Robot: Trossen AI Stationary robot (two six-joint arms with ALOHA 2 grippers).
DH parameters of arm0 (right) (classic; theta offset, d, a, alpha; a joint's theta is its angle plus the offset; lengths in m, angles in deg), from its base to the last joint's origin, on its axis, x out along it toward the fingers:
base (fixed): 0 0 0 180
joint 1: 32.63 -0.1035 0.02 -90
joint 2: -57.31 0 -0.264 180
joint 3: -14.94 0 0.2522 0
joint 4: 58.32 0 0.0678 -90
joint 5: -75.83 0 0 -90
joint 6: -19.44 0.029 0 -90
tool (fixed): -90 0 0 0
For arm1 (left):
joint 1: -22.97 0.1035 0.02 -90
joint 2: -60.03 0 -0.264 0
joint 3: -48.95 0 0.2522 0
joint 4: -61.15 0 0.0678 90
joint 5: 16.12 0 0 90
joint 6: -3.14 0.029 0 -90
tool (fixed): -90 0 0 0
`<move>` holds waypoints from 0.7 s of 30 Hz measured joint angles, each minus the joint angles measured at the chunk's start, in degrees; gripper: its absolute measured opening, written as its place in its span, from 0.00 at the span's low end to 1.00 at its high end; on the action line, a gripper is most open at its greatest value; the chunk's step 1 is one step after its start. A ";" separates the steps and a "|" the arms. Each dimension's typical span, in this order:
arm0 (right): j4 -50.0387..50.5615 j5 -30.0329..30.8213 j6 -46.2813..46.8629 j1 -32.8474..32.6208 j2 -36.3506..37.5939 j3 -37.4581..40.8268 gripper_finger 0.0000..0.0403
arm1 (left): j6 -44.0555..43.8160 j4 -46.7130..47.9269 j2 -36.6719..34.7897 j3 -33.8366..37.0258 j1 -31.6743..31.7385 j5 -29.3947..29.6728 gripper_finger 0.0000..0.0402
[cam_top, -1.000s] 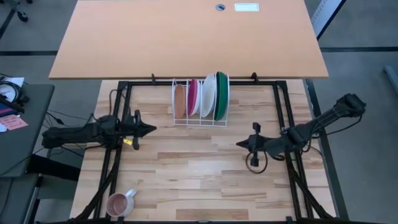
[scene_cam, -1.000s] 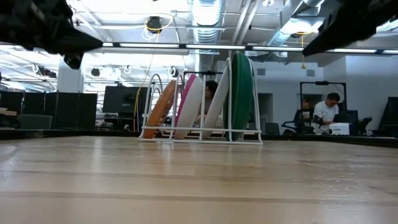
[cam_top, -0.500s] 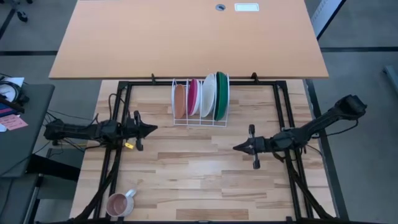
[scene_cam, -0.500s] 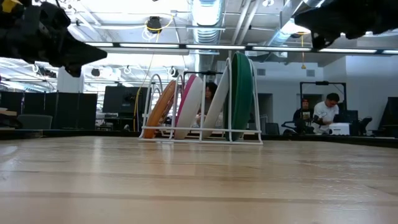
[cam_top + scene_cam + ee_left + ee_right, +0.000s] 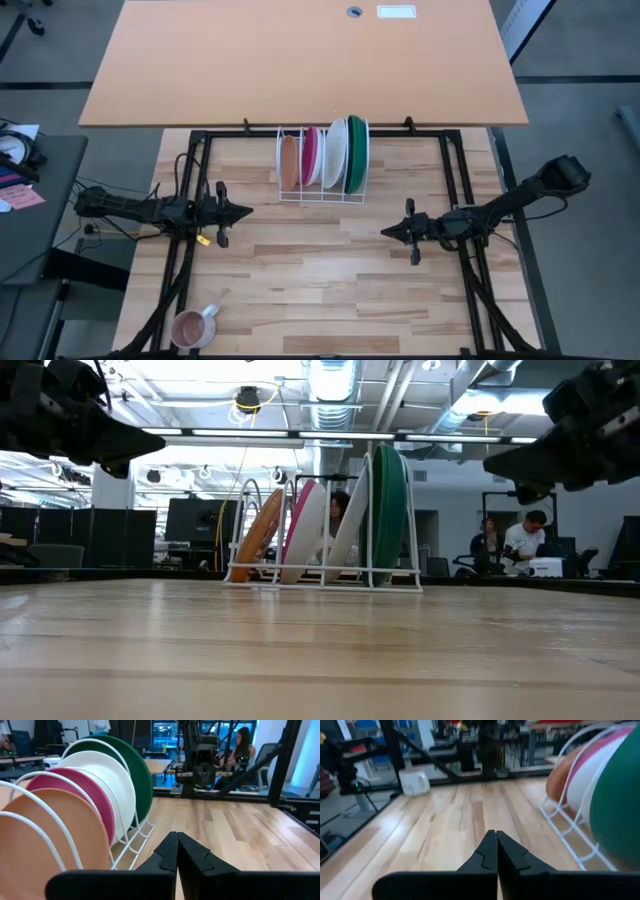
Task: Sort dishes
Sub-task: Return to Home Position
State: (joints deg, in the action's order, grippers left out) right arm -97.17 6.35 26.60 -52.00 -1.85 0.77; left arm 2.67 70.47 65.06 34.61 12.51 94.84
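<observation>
Confirm that all the plates stand on edge in the white wire rack. From the rack's left end to its right end they are the orange-brown plate, the magenta pink plate, two white plates and the dark green plate. Compare this with the views from the last second: the rack and plates sit exactly as they did, and only the arms differ. The right gripper hangs in front of the rack and to its right. It now lies slightly farther from the rack's centre line than half a second ago, and the low view shows it lower than before. The left gripper, in front of the rack and to its left, keeps nearly the same spot, while the arm behind it lies flatter and more stretched out. Both wrist views show the fingers closed tip to tip with nothing between them. Read this as sorting complete, with both arms settling toward their rest pose. No plate remains on the table outside the rack. The pink mug stands well apart from the rack, forward and to its left, and is not one of the dishes being sorted.
</observation>
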 joint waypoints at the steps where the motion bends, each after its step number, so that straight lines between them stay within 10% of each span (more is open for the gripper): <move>1: -0.38 -0.34 -0.56 -0.24 -0.06 0.00 0.00 | 0.00 -0.02 0.15 0.00 0.00 0.05 0.00; 21: 9.70 -7.00 -3.53 3.78 11.88 0.04 0.00 | -0.83 0.07 2.56 0.04 0.01 -0.14 0.00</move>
State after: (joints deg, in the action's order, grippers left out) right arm -87.47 -0.65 23.07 -48.22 10.03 0.81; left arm 1.84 70.53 67.62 34.66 12.52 94.70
